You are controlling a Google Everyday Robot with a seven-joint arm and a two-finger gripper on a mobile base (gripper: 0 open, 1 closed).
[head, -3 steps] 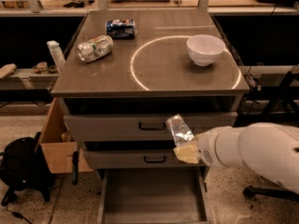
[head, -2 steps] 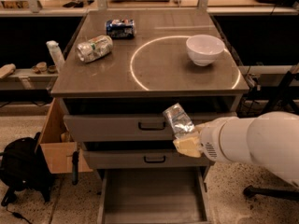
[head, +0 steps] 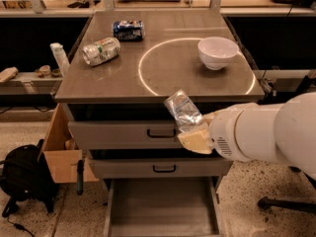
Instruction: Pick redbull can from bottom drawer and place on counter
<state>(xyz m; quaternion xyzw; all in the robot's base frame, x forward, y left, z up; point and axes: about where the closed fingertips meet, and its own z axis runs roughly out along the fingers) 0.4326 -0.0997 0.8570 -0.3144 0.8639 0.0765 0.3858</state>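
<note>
Slim silver redbull can (head: pixel 182 110) is in the air, tilted, just in front of the flat grey-brown counter (head: pixel 118 85) edge. The beige two-finger gripper (head: pixel 193 134) pinches its lower end. Below, the wide grey bottom drawer (head: pixel 163 206) stands open.

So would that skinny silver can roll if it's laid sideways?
Probably: the redbull can is slim and round, so sideways it may roll on the flat counter. Upright it could tip, being narrow. It seems light: the gripper, before the top drawer, holds it tilted in its jaws.
</note>
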